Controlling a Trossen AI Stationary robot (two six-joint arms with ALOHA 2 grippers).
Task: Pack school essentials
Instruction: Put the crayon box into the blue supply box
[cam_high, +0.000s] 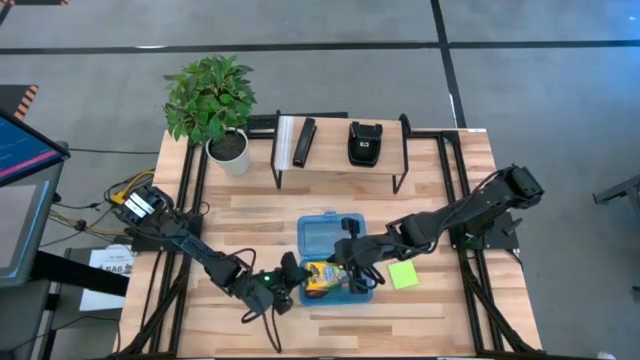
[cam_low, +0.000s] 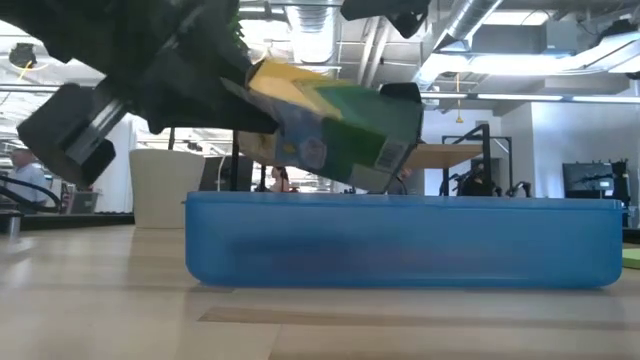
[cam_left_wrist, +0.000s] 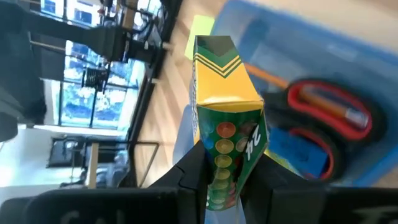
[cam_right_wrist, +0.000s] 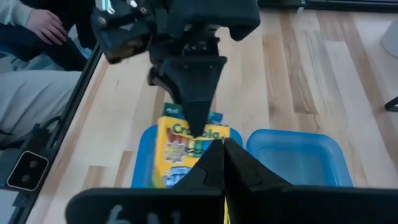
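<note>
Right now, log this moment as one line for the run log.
left fingers: shut on crayon box | box: tilted over blue case | right fingers: shut, over case | sticky-note pad: on table

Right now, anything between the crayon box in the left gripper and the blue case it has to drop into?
Partly. The crayon box, clamped by the left gripper, hangs tilted over the blue case. The shut right gripper sits close beside it above the case. Scissors already lie inside.
</note>
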